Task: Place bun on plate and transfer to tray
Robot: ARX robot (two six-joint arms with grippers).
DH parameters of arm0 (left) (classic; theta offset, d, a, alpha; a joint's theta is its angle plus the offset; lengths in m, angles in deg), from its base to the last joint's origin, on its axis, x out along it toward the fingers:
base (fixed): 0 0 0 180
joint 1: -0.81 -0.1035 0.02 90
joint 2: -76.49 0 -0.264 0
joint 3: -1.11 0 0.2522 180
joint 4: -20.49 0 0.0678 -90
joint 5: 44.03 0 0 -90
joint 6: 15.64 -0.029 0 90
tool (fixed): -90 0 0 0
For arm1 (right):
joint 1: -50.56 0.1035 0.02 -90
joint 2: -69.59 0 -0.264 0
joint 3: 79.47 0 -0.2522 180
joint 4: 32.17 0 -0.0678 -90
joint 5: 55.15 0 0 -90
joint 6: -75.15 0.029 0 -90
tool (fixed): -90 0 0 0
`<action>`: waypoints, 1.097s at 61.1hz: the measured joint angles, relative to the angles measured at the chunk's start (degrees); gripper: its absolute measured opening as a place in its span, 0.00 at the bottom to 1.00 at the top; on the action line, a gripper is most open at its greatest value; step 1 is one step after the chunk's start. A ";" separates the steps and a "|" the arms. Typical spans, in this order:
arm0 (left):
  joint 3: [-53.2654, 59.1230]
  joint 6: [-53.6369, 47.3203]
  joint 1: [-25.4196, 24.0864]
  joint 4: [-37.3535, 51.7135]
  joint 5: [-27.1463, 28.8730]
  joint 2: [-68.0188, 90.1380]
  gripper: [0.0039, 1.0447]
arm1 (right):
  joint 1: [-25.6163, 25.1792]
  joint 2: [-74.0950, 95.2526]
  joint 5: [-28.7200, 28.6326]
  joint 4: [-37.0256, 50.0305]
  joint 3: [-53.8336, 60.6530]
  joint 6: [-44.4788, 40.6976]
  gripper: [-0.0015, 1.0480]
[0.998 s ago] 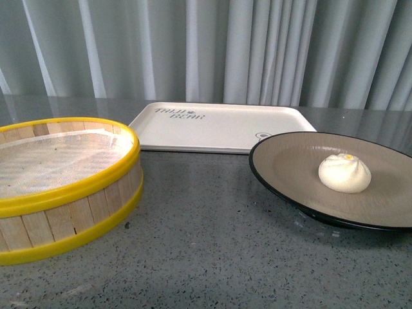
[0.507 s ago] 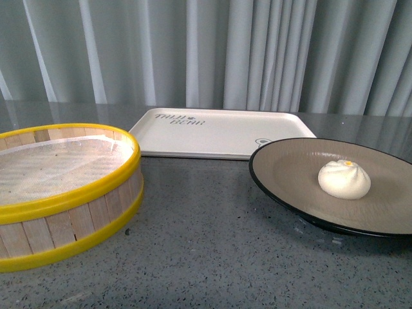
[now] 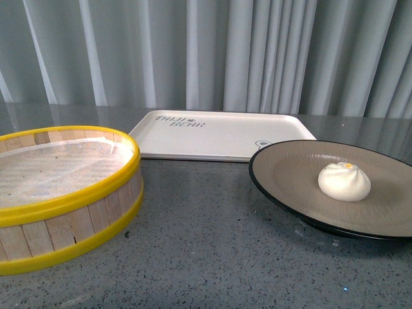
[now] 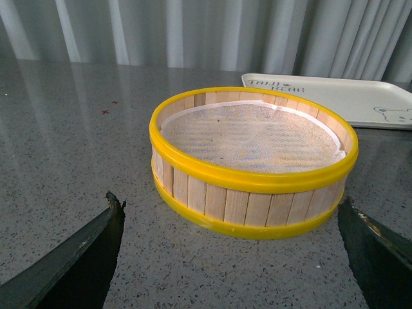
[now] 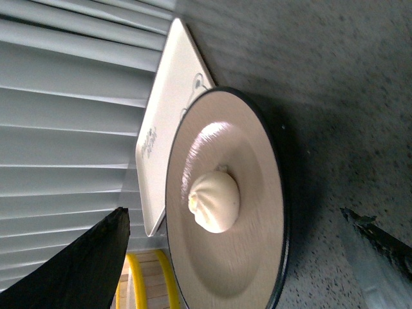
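The small white bun (image 3: pixel 344 181) lies on the tan, black-rimmed plate (image 3: pixel 283 168) at the right of the table. Behind it, the cream tray (image 3: pixel 219 132) lies flat with nothing on it. No arm shows in the front view. In the right wrist view, the bun (image 5: pixel 215 199) sits on the plate (image 5: pixel 248 270) ahead of my open right gripper (image 5: pixel 235 214), whose fingers stand wide to either side of the plate, and the tray (image 5: pixel 167 109) shows beyond. My left gripper (image 4: pixel 230 212) is open, just short of the steamer basket, holding nothing.
A round wooden steamer basket (image 3: pixel 71 193) with yellow rims and a white liner stands at the left, and in the left wrist view the steamer basket (image 4: pixel 251 161) is close ahead. A corner of the tray (image 4: pixel 335 96) lies behind it. Grey curtains hang behind the speckled table.
The whole scene sits slightly lower in the front view than a second ago. Bun, plate, tray and basket keep their places relative to each other.
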 joint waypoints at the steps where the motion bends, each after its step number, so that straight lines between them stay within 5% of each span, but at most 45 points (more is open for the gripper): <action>1: 0.00 0.00 0.00 0.00 0.00 0.00 0.94 | 0.02 0.20 -0.04 0.00 0.02 0.39 0.92; 34: 0.00 0.00 0.00 0.00 0.00 0.00 0.94 | -0.15 14.88 -3.28 3.78 -3.91 3.65 0.92; 62: 0.00 0.00 0.00 0.00 0.00 0.00 0.94 | 6.32 22.91 -5.97 7.87 -6.97 4.61 0.92; 67: 0.00 0.00 0.00 0.00 0.00 0.00 0.94 | 6.78 23.63 -6.25 8.00 -7.23 4.44 0.79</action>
